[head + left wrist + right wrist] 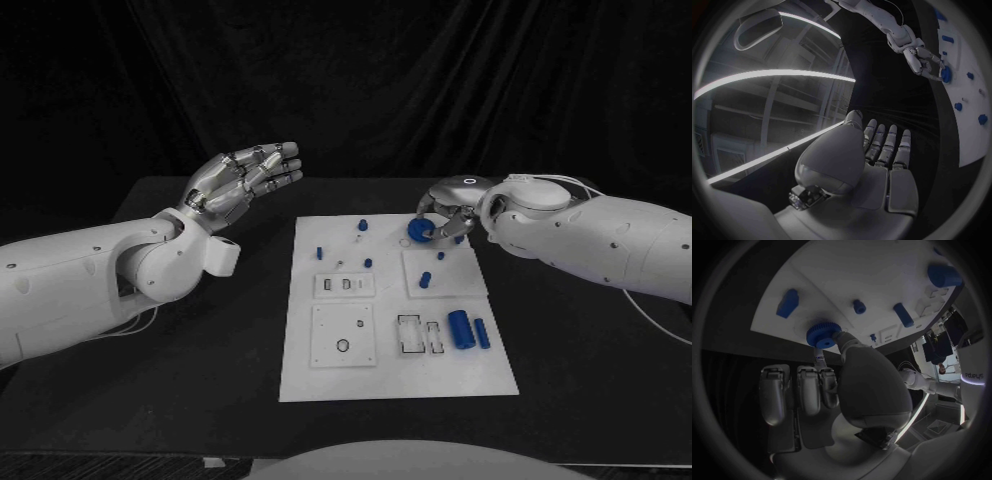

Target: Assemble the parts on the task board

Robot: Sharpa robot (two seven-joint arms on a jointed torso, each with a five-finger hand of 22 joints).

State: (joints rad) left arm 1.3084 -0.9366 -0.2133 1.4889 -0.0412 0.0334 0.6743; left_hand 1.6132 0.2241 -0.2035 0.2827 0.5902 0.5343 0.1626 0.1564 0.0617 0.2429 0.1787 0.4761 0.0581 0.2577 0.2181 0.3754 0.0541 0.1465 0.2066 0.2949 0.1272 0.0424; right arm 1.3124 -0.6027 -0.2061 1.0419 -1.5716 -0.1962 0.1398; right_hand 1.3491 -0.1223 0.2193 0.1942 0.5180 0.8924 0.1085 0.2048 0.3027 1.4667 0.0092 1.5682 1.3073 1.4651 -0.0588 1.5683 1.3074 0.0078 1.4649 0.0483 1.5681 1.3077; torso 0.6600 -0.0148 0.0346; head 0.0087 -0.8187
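Observation:
The white task board [389,380] lies in the middle of the black table. At its far right corner my right hand [450,210] pinches a round blue toothed gear [420,230] between thumb and a finger, just over the board. In the right wrist view the gear [823,334] sits against the thumb tip [844,339] above the board [848,275]. My left hand [245,180] is raised above the table left of the board, fingers stretched out, holding nothing. The left wrist view shows that open palm [879,155], plus the right hand [920,57] with the gear [946,75].
Small blue pegs [364,223] [427,279] stand on the board's far half. Two blue cylinders [462,328] lie near its right edge beside a slotted cut-out [420,333]. Recessed plates [343,286] [345,334] sit on the board's left half.

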